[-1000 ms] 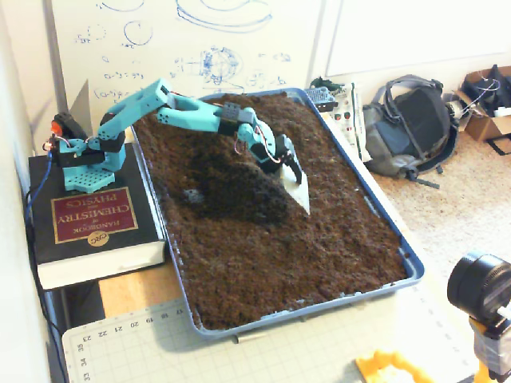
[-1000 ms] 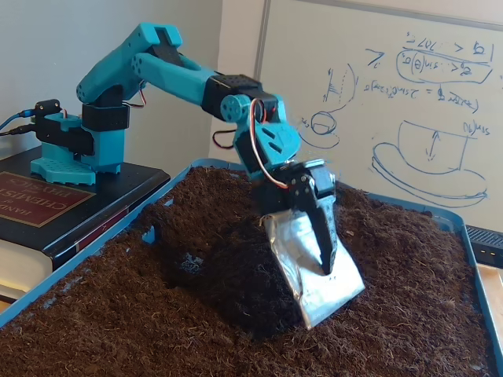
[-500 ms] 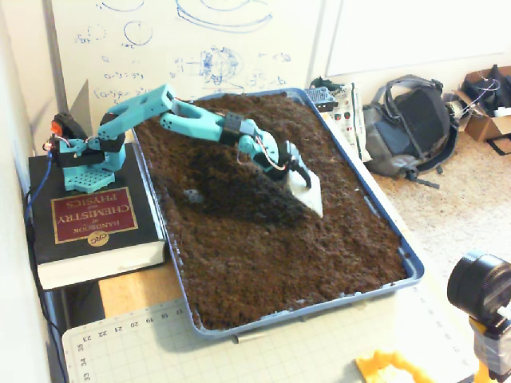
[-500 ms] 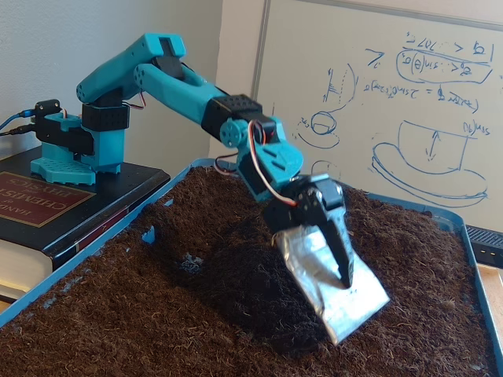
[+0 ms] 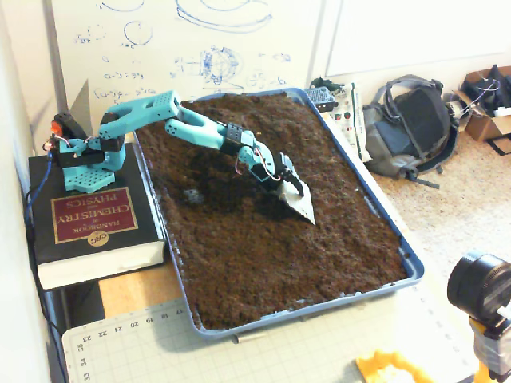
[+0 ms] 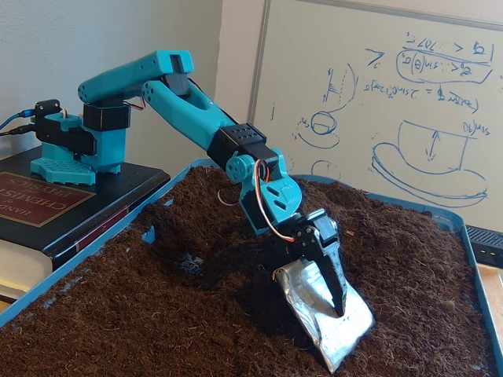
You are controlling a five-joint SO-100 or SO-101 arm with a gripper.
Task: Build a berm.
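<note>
The tool (image 5: 294, 188) (image 6: 334, 294) is clamped on a flat silver blade (image 5: 301, 205) (image 6: 330, 318), one black finger (image 6: 333, 271) lying across the blade's upper face. The blade tilts downward, its lower edge touching the dark brown soil (image 5: 263, 247) (image 6: 157, 314). Behind the tool, toward the arm's base, a shallow hollow (image 5: 196, 195) (image 6: 189, 263) exposes a spot of blue tray floor. No distinct berm can be told apart from the uneven soil around the tool. The teal arm (image 5: 184, 120) (image 6: 196, 118) reaches over the blue tray's rim (image 5: 375, 211) (image 6: 78, 259) from a thick book (image 5: 92, 219) (image 6: 47, 204) on the table (image 5: 136, 291). A whiteboard (image 5: 184, 40) (image 6: 409, 94) stands beyond.
</note>
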